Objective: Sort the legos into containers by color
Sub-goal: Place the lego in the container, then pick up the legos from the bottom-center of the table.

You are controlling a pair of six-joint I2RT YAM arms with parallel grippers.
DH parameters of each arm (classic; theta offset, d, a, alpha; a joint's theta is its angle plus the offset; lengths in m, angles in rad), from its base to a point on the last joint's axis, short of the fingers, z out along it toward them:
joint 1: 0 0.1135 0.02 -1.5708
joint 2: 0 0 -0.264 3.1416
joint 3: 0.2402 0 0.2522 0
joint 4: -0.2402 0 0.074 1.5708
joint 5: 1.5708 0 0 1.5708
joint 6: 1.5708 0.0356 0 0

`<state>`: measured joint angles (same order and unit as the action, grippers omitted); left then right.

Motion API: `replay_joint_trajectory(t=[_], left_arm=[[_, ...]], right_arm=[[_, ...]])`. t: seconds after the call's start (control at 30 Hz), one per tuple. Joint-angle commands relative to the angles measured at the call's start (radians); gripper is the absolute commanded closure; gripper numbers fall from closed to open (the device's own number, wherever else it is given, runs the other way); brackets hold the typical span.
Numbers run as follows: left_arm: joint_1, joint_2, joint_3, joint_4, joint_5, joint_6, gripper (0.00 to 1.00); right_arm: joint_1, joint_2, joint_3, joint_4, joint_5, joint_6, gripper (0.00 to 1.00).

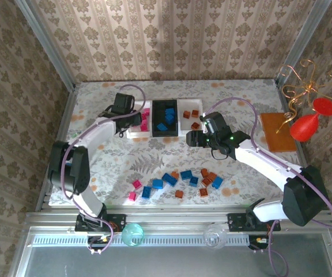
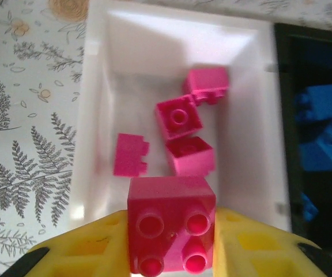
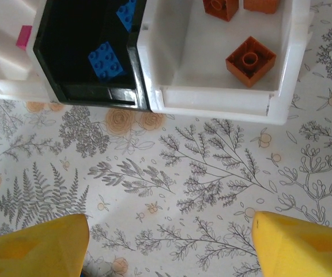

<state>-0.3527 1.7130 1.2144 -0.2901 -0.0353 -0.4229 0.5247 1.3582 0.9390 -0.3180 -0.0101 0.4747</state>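
Sorting partway done, with a pink brick held over its tray.
Top view: the three joined trays (image 1: 165,135) at the far middle of the tabletop (image 1: 241,92) are part filled by colour; perhaps fifteen loose bricks (image 1: 169,179) lie along its near edge. Left wrist: the left gripper (image 2: 172,248) has its yellow jaws pinching a glossy four-stud pink brick (image 2: 172,213) above the smooth left white tray (image 2: 94,144). Right wrist: the right gripper (image 3: 170,248) has its jaws spread and empty over the leaf-printed tabletop.
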Motion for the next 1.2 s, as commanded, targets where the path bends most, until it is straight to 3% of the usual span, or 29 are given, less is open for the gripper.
replay_joint_trajectory(t=[0.0, 0.23, 0.5, 0.73, 0.77, 1.17], left_arm=[[0.024, 0.046, 0.072, 0.013, -0.011, -0.023, 0.59], [0.031, 0.056, 0.144, 0.019, 0.043, -0.052, 0.36], [0.008, -0.185, -0.007, 0.109, 0.154, -0.112, 0.18], [-0.029, -0.414, -0.192, 0.094, 0.167, -0.113, 0.07], [-0.033, -0.445, -0.218, 0.084, 0.164, -0.114, 0.01], [-0.052, -0.628, -0.394, -0.009, 0.157, -0.124, 0.00]], right_arm=[[0.005, -0.039, -0.035, -0.031, 0.012, -0.001, 0.24], [0.043, -0.029, -0.077, -0.042, -0.050, -0.025, 0.24], [0.207, 0.099, -0.032, -0.082, -0.089, -0.125, 0.37], [0.296, 0.237, 0.020, -0.091, -0.102, -0.156, 0.48], [0.305, 0.250, 0.031, -0.094, -0.100, -0.162, 0.48], [0.343, 0.353, 0.097, -0.133, -0.096, -0.200, 0.48]])
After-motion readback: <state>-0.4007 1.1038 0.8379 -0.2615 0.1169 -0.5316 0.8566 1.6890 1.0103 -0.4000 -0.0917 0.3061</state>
